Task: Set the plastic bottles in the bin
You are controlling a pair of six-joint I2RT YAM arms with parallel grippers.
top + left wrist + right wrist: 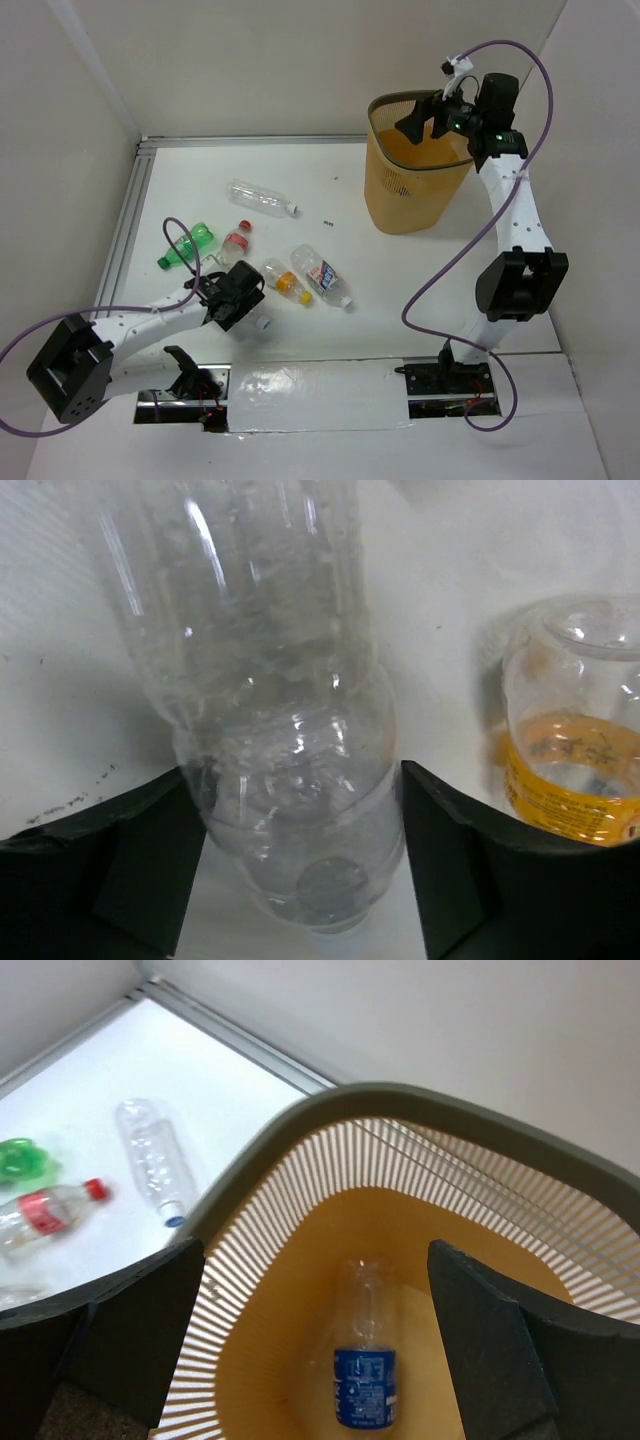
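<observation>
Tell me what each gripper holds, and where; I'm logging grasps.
Right gripper: nothing, open above the bin. Left gripper: fingers flank the clear bottle's body; a firm grip cannot be told.

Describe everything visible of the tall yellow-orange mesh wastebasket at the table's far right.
The tall yellow-orange mesh wastebasket stands upright on the white table, at its far right. Its slatted, plastic-looking walls taper downward from a rounded-square grey-brown rim. Deep inside, over the solid orange bottom, shows one clear plastic bottle with a blue label. The right gripper hovers open and empty over the opening, touching nothing that shows.
</observation>
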